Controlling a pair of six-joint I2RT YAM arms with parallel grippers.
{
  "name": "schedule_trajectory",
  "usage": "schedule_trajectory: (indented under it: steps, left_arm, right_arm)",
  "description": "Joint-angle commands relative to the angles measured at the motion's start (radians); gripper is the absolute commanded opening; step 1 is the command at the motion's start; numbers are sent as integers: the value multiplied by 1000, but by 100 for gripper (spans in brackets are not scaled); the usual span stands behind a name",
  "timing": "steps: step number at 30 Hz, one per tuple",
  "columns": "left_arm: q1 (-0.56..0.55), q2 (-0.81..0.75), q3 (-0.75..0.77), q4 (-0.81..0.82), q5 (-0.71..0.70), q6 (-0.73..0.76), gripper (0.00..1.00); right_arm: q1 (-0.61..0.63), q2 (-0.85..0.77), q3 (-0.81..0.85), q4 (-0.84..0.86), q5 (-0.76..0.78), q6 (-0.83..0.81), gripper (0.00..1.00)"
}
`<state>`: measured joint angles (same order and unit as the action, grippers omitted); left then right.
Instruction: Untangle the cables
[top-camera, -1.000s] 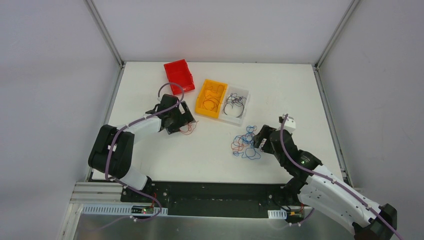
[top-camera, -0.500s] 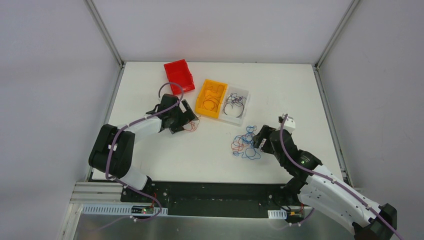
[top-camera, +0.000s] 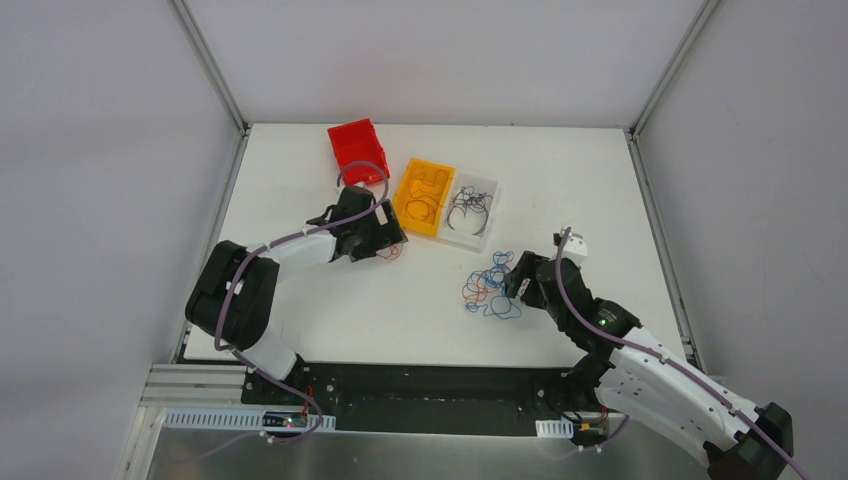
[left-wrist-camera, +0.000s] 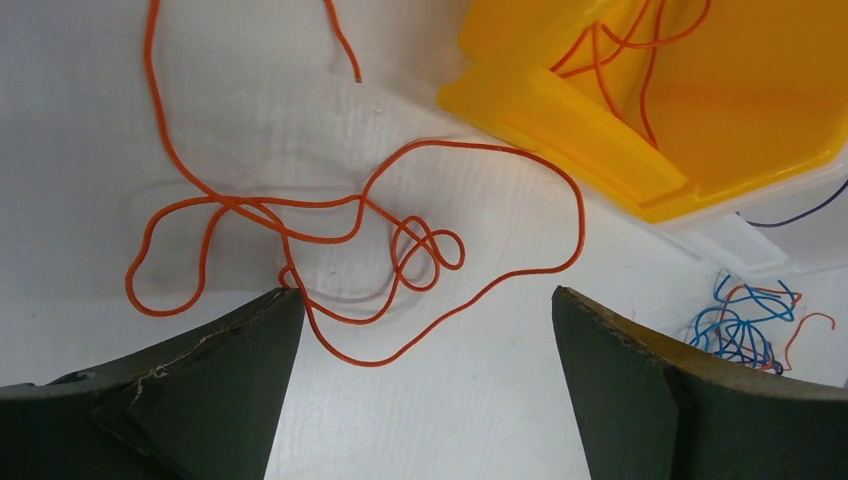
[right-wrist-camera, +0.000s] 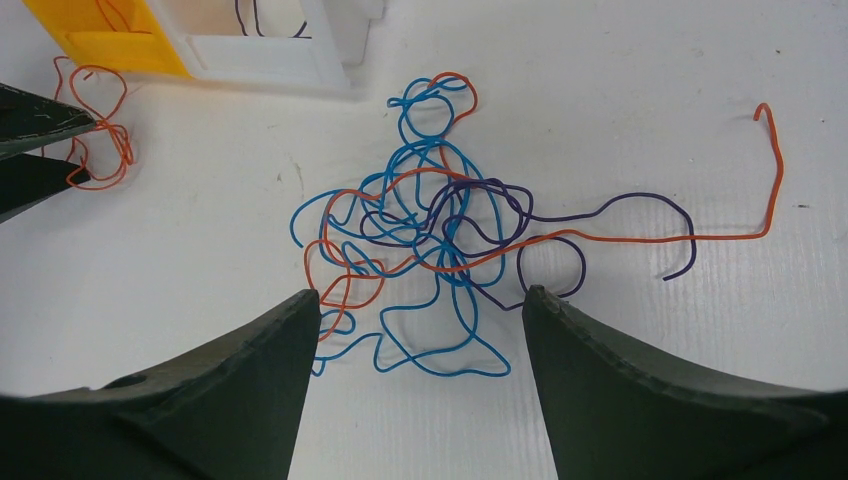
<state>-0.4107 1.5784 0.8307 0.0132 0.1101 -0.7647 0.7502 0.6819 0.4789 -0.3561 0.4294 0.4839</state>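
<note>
The white table (top-camera: 560, 180) carries a yellow bin (left-wrist-camera: 580, 135) near its middle. A clear white bin (top-camera: 463, 236) touches the yellow bin's right side, and a red bin (top-camera: 357, 150) sits just beyond its far-left corner. A loose orange cable (left-wrist-camera: 262, 212) lies sprawled on the bare surface beside the yellow bin's near-left corner. A tangle of blue, orange and purple cables (right-wrist-camera: 430, 235) lies nearer and to the right of it.

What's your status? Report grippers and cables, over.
Left gripper open over loose orange cable, beside yellow bin. Right gripper open over blue-purple-orange tangle, not yet separated. Nothing blocking either.
</note>
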Motion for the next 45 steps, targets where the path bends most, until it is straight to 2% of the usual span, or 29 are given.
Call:
schedule_trajectory:
  steps: [1,13,16,18,23,28,31,33,37,41,45]
  left_arm:
    - [-58,34,92,-45,-116,110,99]
    - [-122,226,310,-302,-290,244,99]
    - [-147,262,348,-355,-334,275,92]
    - [-157,282,359,-375,-343,286,84]
    - [-158,316,363,-377,-239,305,45]
    - [-160,300,344,-377,-231,317,12]
    - [-160,250,333,-386,-212,329,0]
    - [-161,199,340,-427,-172,338,0]
    - [-184,49,369,-540,-177,345,0]
    - [-183,-73,412,-570,-114,349,0]
    - [-183,-70,502,-565,-49,364,0]
  right_arm:
    - [-5,-6,47,6,2,-7,77]
    - [-6,-14,50,-8,12,-10,77]
    - [-7,-17,50,-12,15,-13,77]
    - [-8,-18,49,-12,16,-12,77]
    - [-10,-19,50,-12,14,-8,77]
    - [-9,-28,53,-16,14,-10,77]
    - [-12,-30,52,-17,12,-10,77]
    - [-12,-30,53,-20,12,-10,77]
    - [-12,-33,56,-26,20,-13,77]
    - [-14,-23,57,-16,12,-13,77]
    - [-15,-8,69,-13,6,-13,77]
